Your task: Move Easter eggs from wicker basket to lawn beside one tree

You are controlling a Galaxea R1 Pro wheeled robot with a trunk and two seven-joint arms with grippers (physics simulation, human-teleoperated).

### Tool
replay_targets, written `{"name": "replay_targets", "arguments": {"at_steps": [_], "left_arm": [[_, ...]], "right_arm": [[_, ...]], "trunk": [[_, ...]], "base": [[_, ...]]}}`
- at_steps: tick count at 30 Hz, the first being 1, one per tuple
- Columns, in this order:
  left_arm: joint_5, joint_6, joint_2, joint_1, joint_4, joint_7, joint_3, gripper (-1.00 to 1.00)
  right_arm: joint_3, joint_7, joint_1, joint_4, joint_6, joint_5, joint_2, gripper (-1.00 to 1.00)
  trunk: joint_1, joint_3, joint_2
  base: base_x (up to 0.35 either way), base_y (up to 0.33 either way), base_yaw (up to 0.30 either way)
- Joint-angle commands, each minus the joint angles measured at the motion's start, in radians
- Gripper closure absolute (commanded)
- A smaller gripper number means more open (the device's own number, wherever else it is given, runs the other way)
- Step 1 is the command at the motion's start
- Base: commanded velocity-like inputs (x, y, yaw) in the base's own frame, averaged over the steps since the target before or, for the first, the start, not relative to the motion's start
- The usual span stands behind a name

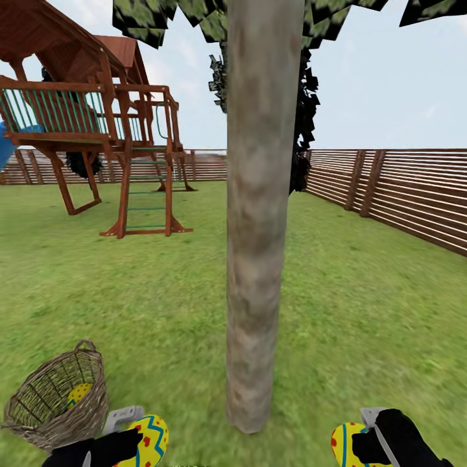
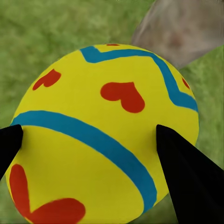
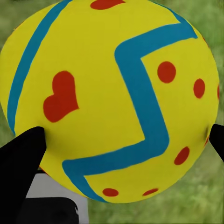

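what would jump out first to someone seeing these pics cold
The thick grey-brown tree trunk rises dead centre on the lawn. Low in the head view, each gripper holds a yellow Easter egg: left, right. A third egg sits in the wicker basket, lower left.

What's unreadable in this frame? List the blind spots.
- Third egg: head view, mostly hidden behind the basket weave; its resting spot is unclear.
- Left end effector and its egg: cut off by the bottom edge.
- Right end effector and its egg: likewise cut off.
- Ground under each held egg: wrist views, blocked by the eggs.
- Tree canopy: cropped at top.
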Motion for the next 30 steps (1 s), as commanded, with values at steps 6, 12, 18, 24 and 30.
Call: {"name": "replay_targets", "arguments": {"at_steps": [6,12,18,24,30], "left_arm": [[-0.014,0.005,-0.001,-0.001,-0.001,-0.008,0.002,1.0],[-0.015,0.005,-0.001,-0.001,0.006,-0.008,0.001,1.0],[-0.015,0.005,-0.001,-0.001,0.007,-0.01,0.001,1.0],[-0.017,0.009,-0.001,-0.001,0.012,-0.004,0.0,1.0],[-0.017,0.008,-0.003,-0.001,0.014,-0.004,0.0,1.0]], "right_arm": [[-0.003,0.008,0.0,-0.001,0.005,0.006,-0.001,1.0],[-0.003,0.008,0.0,-0.003,0.005,0.005,-0.002,1.0],[-0.003,0.008,0.0,-0.002,0.005,0.005,-0.001,1.0],[-0.003,0.008,0.0,0.0,0.005,0.005,0.0,1.0],[-0.002,0.008,0.0,0.003,0.005,0.004,0.0,1.0]], "trunk": [[0.0,-0.001,-0.001],[0.0,-0.001,-0.001],[0.0,-0.001,-0.001],[-0.019,0.014,0.034],[-0.042,0.033,0.076]], "base": [[-0.1,-0.067,0.208],[-0.186,-0.194,0.006],[-0.003,-0.07,0.0],[0.0,-0.001,0.0],[0.0,0.0,0.0]]}}
